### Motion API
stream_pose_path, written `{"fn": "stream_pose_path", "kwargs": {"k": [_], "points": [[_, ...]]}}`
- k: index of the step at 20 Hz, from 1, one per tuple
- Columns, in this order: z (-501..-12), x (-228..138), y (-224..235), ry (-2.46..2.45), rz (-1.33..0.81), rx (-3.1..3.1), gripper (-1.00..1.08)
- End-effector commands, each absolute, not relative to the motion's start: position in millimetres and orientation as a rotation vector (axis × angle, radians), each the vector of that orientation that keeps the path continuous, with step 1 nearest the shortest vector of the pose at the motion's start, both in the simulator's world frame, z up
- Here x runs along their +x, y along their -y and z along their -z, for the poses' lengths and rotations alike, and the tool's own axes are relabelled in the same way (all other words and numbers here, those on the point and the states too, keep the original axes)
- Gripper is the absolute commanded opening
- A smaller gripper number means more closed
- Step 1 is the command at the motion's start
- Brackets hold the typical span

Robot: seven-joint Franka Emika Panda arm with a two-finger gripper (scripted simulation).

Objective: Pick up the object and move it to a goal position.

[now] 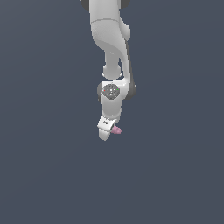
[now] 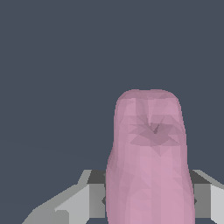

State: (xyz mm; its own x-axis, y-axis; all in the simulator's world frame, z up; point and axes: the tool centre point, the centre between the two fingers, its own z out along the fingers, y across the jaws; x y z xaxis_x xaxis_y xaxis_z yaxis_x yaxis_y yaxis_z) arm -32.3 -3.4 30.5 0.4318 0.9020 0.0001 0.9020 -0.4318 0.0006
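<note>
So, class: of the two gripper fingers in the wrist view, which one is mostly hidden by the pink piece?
Neither especially: the lumpy pink capsule-shaped piece stands between both grey fingers, one showing on each side.

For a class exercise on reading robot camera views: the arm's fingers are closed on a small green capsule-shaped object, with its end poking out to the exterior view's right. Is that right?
One detail is wrong: the object is pink, not green. The wrist view shows this plainly, and the exterior view agrees. As stated, it sits between the fingers, its end poking out to the exterior view's right.

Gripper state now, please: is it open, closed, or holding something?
Gripper: closed on the pink object, which sits between its fingers.
</note>
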Motion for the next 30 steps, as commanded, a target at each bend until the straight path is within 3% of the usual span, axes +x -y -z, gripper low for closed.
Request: {"fn": "stream_pose_path", "kwargs": {"k": [1,16,30], "points": [[-30.0,-32.5,3.4,-1.675,0.000,2.658,-1.00],[-56.7,-41.9,-2.5,-1.674,0.000,2.657,-1.00],[-162.5,-78.6,-26.3,-1.675,0.002,2.656,-1.00]]}}
